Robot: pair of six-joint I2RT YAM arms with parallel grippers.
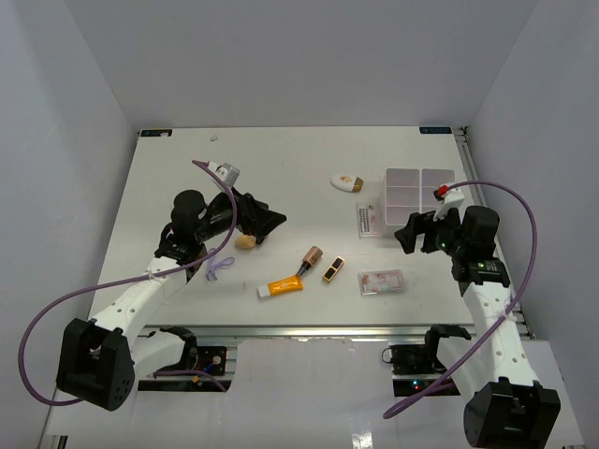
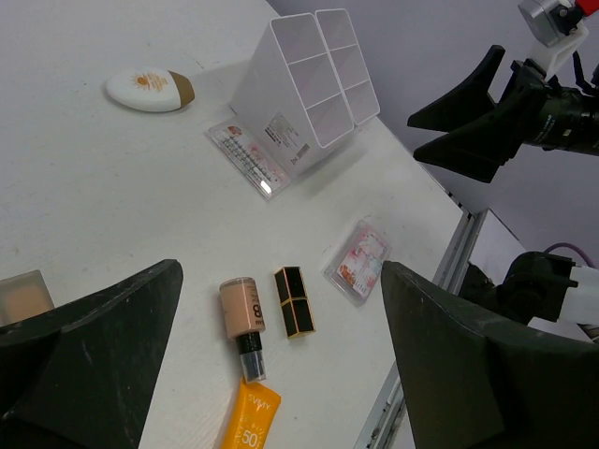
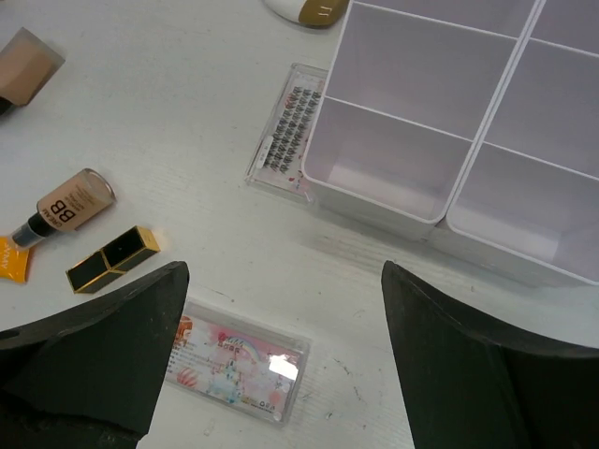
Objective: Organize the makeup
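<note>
The makeup lies loose across the table: orange tube [image 1: 281,286], brown BB cream bottle, black-gold case [image 1: 332,270], white compact [image 1: 347,181], beige sponge [image 1: 245,241], purple loop [image 1: 219,267] and two flat packets [image 1: 382,280] [image 1: 367,220]. My left gripper [image 1: 267,223] stands open right of the sponge and holds nothing. Its wrist view looks down on the bottle [image 2: 243,313], case [image 2: 294,301] and tube [image 2: 251,419]. My right gripper [image 1: 409,234] is open and empty, hovering behind the pink packet [image 3: 239,360], by the front edge of the tray.
The white six-compartment tray [image 1: 419,192] stands empty at the back right, with one packet [image 3: 290,131] lying against its left wall [image 3: 374,201]. The table's right edge and metal rail [image 2: 468,243] run close to the right of the tray. Purple cables trail from both arms.
</note>
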